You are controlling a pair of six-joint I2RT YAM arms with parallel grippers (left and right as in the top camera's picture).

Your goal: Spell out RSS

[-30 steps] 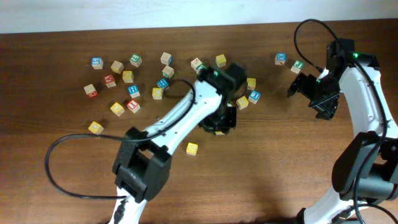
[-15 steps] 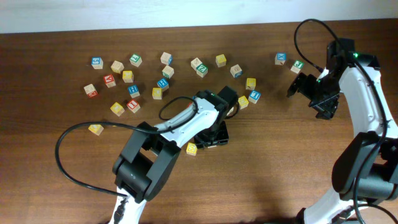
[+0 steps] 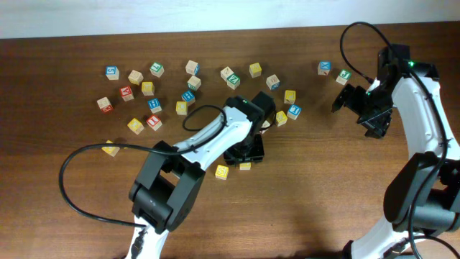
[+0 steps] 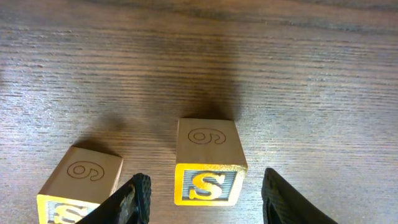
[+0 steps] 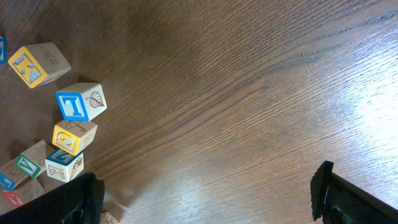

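Yellow S cube [image 4: 208, 163] inside spread left end effector [image 4: 205, 190], second S cube [image 4: 81, 186] beside, its letter readable overhead, right end effector [image 5: 205, 190] spread

The left end effector [image 4: 204, 194] points down mid-frame, fingers parted; the right end effector [image 5: 205, 202] hangs far right, fingers spread wide.

Overhead looks straight down at the table [image 3: 302, 208]; wrist cameras hover close.
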